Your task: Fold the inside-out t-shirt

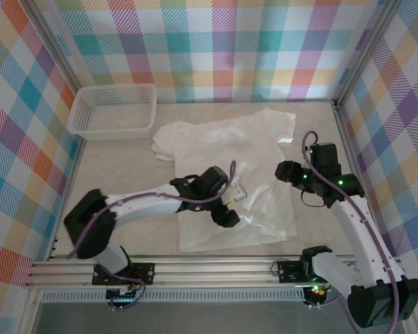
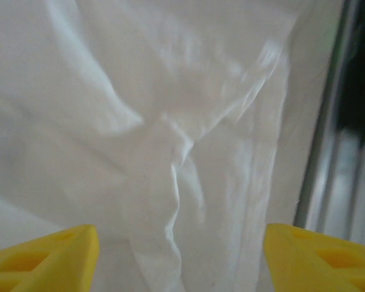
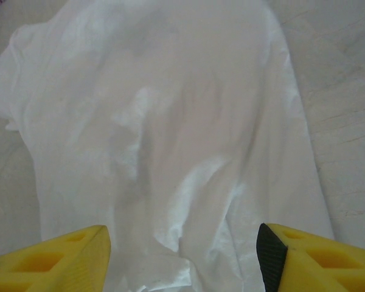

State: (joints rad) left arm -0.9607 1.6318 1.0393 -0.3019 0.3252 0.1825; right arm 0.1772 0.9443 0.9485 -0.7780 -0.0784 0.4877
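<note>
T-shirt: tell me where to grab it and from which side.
Probably its near hem, from the arms' side and low. The t-shirt lies mostly flat, so that free edge on the table can be scooped under and pinched. The far-left part is bunched, a poorer hold.

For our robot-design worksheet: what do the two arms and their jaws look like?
Both the left arm and right arm have smooth white links joined by black housings, with a purple cable running along each. Green lights glow on the right arm. The jaws are bright yellow wedges with recessed pockets; one right jaw has a black face.
</note>
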